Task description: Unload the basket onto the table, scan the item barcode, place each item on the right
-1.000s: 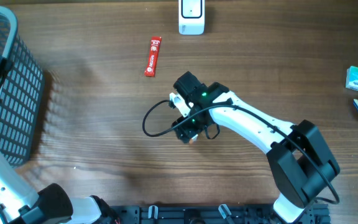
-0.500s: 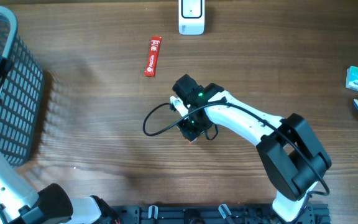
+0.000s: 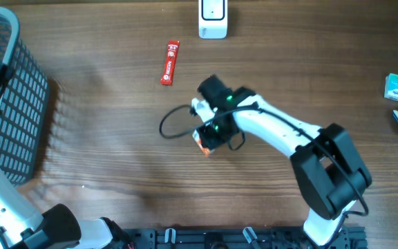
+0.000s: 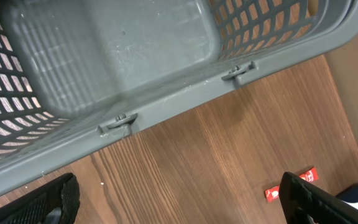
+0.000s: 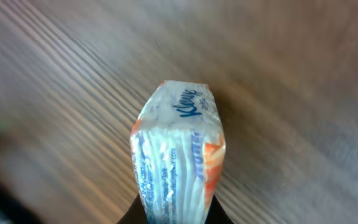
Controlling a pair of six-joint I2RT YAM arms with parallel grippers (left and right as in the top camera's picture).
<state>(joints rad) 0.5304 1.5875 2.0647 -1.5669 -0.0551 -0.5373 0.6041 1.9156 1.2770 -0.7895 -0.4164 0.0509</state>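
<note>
Right pincer (image 3: 208, 137): I read the jaws as clamped on the tissue pack (image 5: 178, 149), which stands end-up between them in the wrist view. One second ago the jaws stood apart over the pack. They have since come together, and pack and pincer have shifted slightly toward 10 o'clock. The blurred table (image 5: 303, 74) suggests motion under way.

Judgement: the grasp is made, and transport is next. The white scanner (image 3: 213, 19) stands at 12 o'clock from the pincer, well apart. A red stick pack (image 3: 170, 62) lies at 11 o'clock. I cannot see a barcode yet.

Left pincer (image 4: 179, 202): jaws wide apart, beside the basket (image 4: 104, 74) at 9 o'clock.
</note>
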